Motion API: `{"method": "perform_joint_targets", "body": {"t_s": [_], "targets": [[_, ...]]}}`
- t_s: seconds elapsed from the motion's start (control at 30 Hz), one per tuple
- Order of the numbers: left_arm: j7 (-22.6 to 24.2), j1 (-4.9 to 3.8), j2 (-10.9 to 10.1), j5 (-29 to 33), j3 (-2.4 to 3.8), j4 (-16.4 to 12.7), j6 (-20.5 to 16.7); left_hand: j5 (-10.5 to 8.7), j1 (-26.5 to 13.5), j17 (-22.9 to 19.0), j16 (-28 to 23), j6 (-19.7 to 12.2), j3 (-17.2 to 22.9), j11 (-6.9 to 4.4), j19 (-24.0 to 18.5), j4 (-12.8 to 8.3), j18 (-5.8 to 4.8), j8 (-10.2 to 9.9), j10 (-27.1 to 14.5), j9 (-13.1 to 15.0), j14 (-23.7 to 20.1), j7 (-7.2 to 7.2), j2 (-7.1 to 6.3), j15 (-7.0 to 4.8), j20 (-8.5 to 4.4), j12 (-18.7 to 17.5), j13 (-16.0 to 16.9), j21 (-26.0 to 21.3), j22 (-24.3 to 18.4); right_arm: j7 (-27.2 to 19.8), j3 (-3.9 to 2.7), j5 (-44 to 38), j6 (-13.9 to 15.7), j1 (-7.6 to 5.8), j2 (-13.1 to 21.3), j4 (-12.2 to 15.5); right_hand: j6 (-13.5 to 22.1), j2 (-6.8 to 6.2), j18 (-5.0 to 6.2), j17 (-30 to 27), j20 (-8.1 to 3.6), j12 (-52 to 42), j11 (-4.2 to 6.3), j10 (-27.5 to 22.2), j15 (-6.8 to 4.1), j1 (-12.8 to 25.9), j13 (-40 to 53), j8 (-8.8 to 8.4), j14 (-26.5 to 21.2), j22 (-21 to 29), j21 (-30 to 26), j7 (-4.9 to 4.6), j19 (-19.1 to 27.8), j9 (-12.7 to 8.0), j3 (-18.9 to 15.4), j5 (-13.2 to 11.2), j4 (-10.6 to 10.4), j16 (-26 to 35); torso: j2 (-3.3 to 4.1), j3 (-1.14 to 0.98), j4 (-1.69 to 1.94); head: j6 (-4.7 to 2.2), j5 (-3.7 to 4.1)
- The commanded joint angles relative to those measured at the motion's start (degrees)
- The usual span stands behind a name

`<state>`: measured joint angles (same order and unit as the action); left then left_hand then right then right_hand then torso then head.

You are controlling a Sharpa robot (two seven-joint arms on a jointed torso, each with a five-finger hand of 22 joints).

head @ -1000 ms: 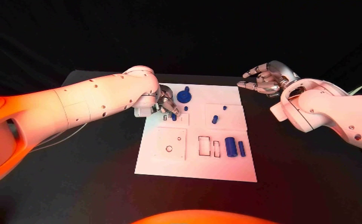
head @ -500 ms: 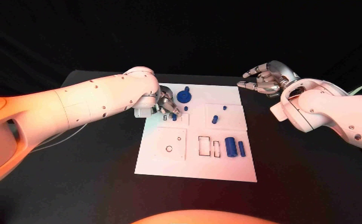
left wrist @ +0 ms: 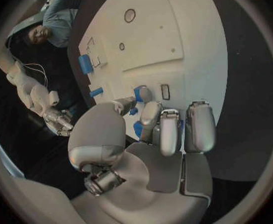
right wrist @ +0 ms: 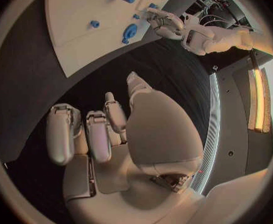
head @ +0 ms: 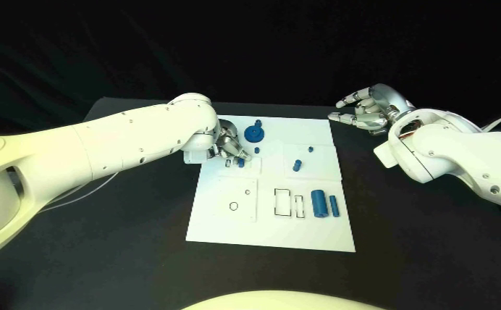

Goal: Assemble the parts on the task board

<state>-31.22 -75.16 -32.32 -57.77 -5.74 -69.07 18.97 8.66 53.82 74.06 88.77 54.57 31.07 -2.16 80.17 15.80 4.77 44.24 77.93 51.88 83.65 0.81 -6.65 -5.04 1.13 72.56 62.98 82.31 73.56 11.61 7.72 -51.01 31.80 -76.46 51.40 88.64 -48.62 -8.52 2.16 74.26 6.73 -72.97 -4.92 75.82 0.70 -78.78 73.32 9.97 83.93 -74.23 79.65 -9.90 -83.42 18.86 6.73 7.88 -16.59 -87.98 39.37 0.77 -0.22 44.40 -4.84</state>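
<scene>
The white task board lies mid-table. My left hand is low over its far left part and pinches a small blue part between thumb and a finger; the left wrist view shows that part at the fingertips beside a small slot. A round blue gear-like part sits just beyond the hand. Small blue pegs stand mid-board, and two blue cylinders lie near the right side. My right hand hovers off the board's far right corner, fingers loosely bent, holding nothing.
Rectangular cut-outs and a round hole mark the board's near half. Black table surrounds the board on all sides. The right wrist view looks across to the board and my left hand.
</scene>
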Motion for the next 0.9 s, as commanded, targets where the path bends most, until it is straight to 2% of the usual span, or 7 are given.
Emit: {"method": "perform_joint_targets", "body": {"t_s": [0.03, 0.13, 0.37, 0.47, 0.7, 0.87, 0.9], "targets": [[0.04, 0.19, -0.29, -0.14, -0.09, -0.40, 0.09, 0.83, -0.45, 15.94, 1.23, 0.03, -1.68, -0.67, 0.94, 0.37, -1.36, -1.00, 0.56, 1.13, 6.35, 0.02, -0.69, -0.62, -0.29, 1.00, 1.15, 0.73, 1.03, -0.14, -0.02, -0.12, -0.02, 0.03, 0.01, 0.01, 0.50, 0.28, 0.34, 10.05, -0.46, 0.46, -0.04, -0.83, -0.22, 3.14, -0.36, 0.87, 4.64, -9.40, -0.61, 0.02, -2.28, -0.40, -0.68, 0.26, -0.18, 0.71, 0.00, 0.01, 0.02, 0.05, 0.04], [0.06, 0.19, -0.53, -0.20, -0.02, -0.66, -0.03, 0.82, -0.46, 15.94, 1.23, 0.05, -1.98, -0.68, 0.95, 0.49, -1.36, -1.03, 0.58, 1.16, 6.35, 0.01, -0.80, -0.63, -0.30, 1.02, 1.18, 0.73, 1.04, -0.15, -0.02, -0.12, -0.01, 0.03, 0.00, -0.02, 0.50, 0.28, 0.34, 10.05, -0.46, 0.46, -0.04, -0.83, -0.22, 3.14, -0.36, 0.87, 4.64, -9.40, -0.61, 0.02, -2.28, -0.40, -0.68, 0.26, -0.18, 0.71, -0.03, 0.02, 0.03, -0.02, 0.04], [0.08, 0.16, -1.43, -0.42, 0.68, -1.69, -0.32, 0.81, -0.51, 15.94, 1.23, 0.06, -2.41, -0.68, 0.92, 0.63, -1.35, -1.08, 0.56, 1.21, 6.35, 0.01, -0.93, -0.64, -0.31, 0.99, 1.14, 0.70, 0.99, -0.19, -0.02, -0.12, 0.02, 0.04, 0.00, -0.06, 0.55, 0.26, 0.36, 9.95, -0.46, 0.48, -0.05, -0.84, -0.21, 3.40, -0.39, 0.92, 4.61, -9.34, -0.71, 0.01, -2.25, -0.42, -0.81, 0.27, -0.19, 0.77, -0.06, 0.00, 0.06, -0.08, 0.01], [0.10, 0.14, -1.95, -0.46, 1.24, -2.22, -0.58, 0.81, -0.57, 15.94, 1.23, 0.02, -2.79, -0.68, 0.90, 0.72, -1.34, -1.13, 0.50, 1.25, 6.35, 0.01, -1.05, -0.64, -0.32, 0.92, 1.05, 0.67, 0.95, -0.24, -0.02, -0.12, 0.07, 0.04, 0.01, -0.10, 0.58, 0.24, 0.35, 10.00, -0.46, 0.49, -0.05, -0.86, -0.21, 3.59, -0.41, 0.95, 4.62, -9.35, -0.70, 0.01, -2.26, -0.44, -0.91, 0.27, -0.20, 0.75, -0.06, -0.03, 0.05, -0.15, -0.03], [0.15, -0.08, -2.92, -0.50, 3.04, -3.14, -1.02, 0.88, -0.96, 15.94, 1.23, -0.41, -4.39, -0.60, 0.89, 0.85, -1.34, -1.46, 0.11, 1.43, 6.35, 0.13, -1.49, -0.63, -0.32, 0.54, 0.58, 0.63, 0.94, -0.30, -0.02, -0.17, 0.20, 0.05, 0.01, -0.24, 0.62, 0.19, 0.36, 9.95, -0.46, 0.46, -0.06, -0.83, -0.21, 3.78, -0.39, 0.98, 4.61, -9.32, -0.76, 0.01, -2.24, -0.46, -1.02, 0.28, -0.20, 0.78, -0.04, -0.05, 0.03, -0.38, -0.12], [0.20, -0.28, -3.33, -0.40, 3.80, -3.20, -1.53, 0.84, -1.44, 15.81, 1.15, -0.91, -5.97, -0.47, 0.74, 0.92, -1.29, -1.85, -0.34, 1.58, 6.31, 0.29, -1.85, -0.54, -0.27, 0.12, 0.03, 0.48, 0.70, -0.30, -0.02, -0.19, 0.22, 0.05, 0.01, -0.31, 0.62, 0.19, 0.36, 9.95, -0.46, 0.46, -0.06, -0.83, -0.21, 3.78, -0.39, 0.98, 4.61, -9.32, -0.76, 0.01, -2.24, -0.46, -1.02, 0.28, -0.20, 0.78, 0.03, -0.10, -0.04, -0.56, -0.15], [0.22, -0.30, -3.41, -0.38, 3.91, -3.16, -1.68, 0.82, -1.49, 15.77, 1.13, -0.95, -6.12, -0.45, 0.72, 0.92, -1.28, -1.88, -0.39, 1.60, 6.30, 0.30, -1.87, -0.53, -0.26, 0.08, -0.02, 0.46, 0.67, -0.29, -0.02, -0.20, 0.22, 0.05, 0.02, -0.31, 0.66, 0.16, 0.37, 9.93, -0.46, 0.54, -0.06, -0.90, -0.20, 3.96, -0.47, 1.01, 4.61, -9.30, -0.80, 0.00, -2.24, -0.48, -1.12, 0.30, -0.21, 0.79, 0.02, -0.06, -0.02, -0.59, -0.12]]}}
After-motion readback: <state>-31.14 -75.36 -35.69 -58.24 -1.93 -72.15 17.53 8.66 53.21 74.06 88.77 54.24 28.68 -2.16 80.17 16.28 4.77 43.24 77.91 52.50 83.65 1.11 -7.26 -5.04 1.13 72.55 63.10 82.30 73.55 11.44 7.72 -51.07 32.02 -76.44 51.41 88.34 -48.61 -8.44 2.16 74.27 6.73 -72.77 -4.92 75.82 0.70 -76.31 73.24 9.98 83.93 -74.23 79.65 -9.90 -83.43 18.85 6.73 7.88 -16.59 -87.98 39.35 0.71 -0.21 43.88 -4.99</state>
